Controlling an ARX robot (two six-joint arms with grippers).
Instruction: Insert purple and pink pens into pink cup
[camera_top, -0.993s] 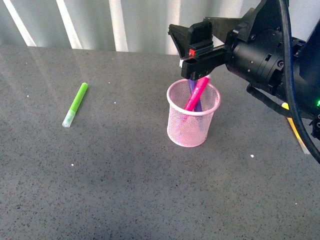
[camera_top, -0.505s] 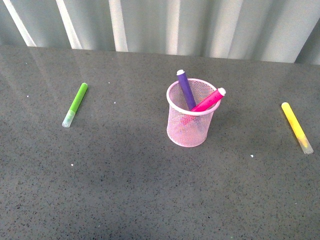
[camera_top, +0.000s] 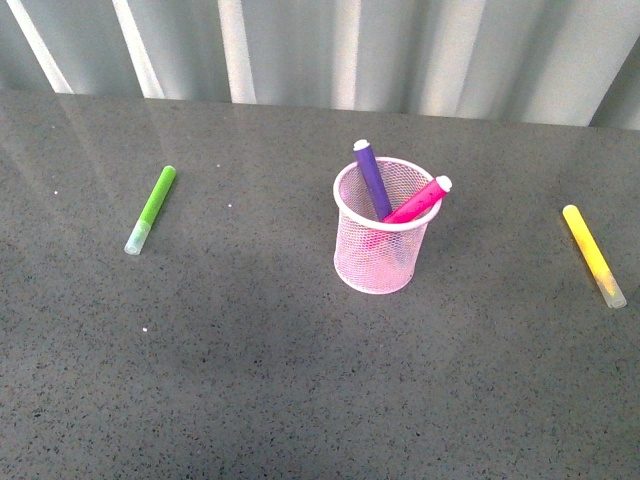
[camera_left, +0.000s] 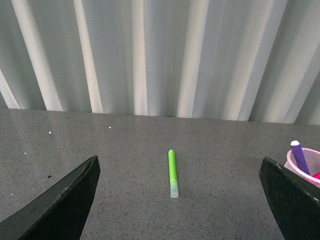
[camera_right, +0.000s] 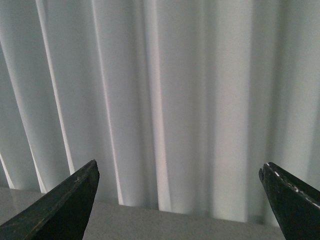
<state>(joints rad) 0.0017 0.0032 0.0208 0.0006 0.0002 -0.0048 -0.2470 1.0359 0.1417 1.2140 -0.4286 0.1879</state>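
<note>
The pink cup (camera_top: 383, 245) stands upright at the table's middle in the front view. The purple pen (camera_top: 370, 176) and the pink pen (camera_top: 420, 200) both stand inside it, leaning apart, tops above the rim. Neither arm shows in the front view. My left gripper (camera_left: 180, 200) is open with nothing between its fingers, well above the table and facing the lime-green marker (camera_left: 172, 173); the cup's rim (camera_left: 305, 162) and the purple pen (camera_left: 299, 154) show at that view's edge. My right gripper (camera_right: 180, 200) is open and empty, facing only the curtain.
A lime-green marker (camera_top: 151, 209) lies on the table's left side. On the right lies a yellow marker (camera_top: 593, 255). A pale pleated curtain (camera_top: 330, 50) hangs along the table's far edge.
A moment ago my right arm hung over the cup with its gripper at the pink pen. It has since withdrawn out of the front view, and the pink pen leans on the rim.
</note>
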